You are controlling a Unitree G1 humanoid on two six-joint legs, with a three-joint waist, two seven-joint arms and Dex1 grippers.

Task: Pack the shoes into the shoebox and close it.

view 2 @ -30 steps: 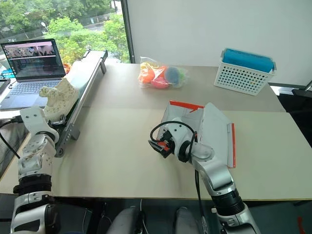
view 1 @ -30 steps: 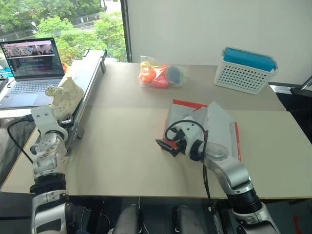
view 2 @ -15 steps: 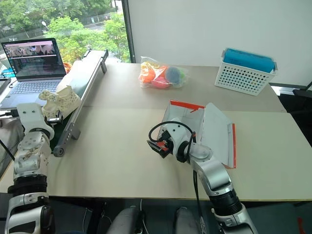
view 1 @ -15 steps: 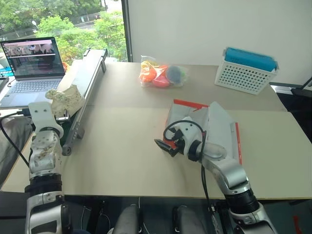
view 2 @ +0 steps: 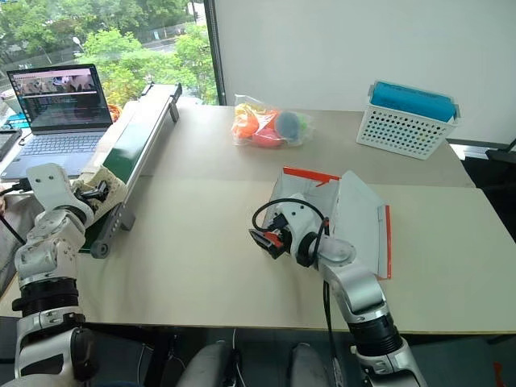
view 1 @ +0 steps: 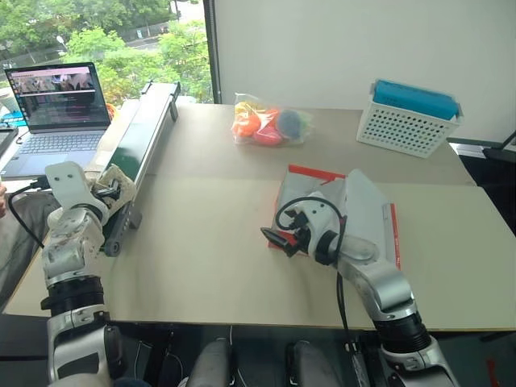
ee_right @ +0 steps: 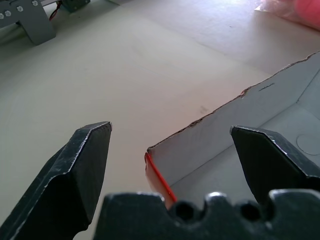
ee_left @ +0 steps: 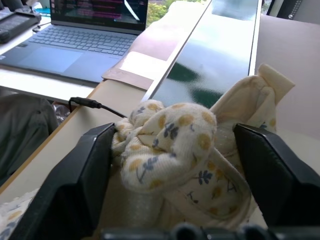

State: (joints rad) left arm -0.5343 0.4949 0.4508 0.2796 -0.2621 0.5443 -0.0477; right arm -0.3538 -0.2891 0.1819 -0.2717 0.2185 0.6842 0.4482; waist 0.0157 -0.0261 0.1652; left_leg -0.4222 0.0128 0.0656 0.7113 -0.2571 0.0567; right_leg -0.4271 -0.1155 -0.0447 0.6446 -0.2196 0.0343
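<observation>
A cream shoe (ee_left: 175, 135) with a small flower print sits between the two fingers of my left gripper (ee_left: 172, 127), which are closing around it. In the eye views this gripper (view 1: 101, 192) is closing on the shoe (view 1: 117, 179) at the table's left edge, beside the long rail. The orange-red shoebox (view 1: 310, 172) lies in the middle of the table, its whitish lid flap (view 1: 367, 210) open and leaning right. My right gripper (view 1: 278, 239) is open, and its fingers straddle the box's near left corner (ee_right: 165, 150) without touching it.
A long rail with a dark green strip (view 1: 141, 129) runs along the table's left side, and an open laptop (view 1: 60, 109) stands beyond it. A clear bag of colourful toys (view 1: 266, 121) and a white perforated basket (view 1: 407, 121) sit at the back.
The left gripper's fingers have drawn in on the shoe, which now sits lower between them. The right gripper has stayed at the box corner.
</observation>
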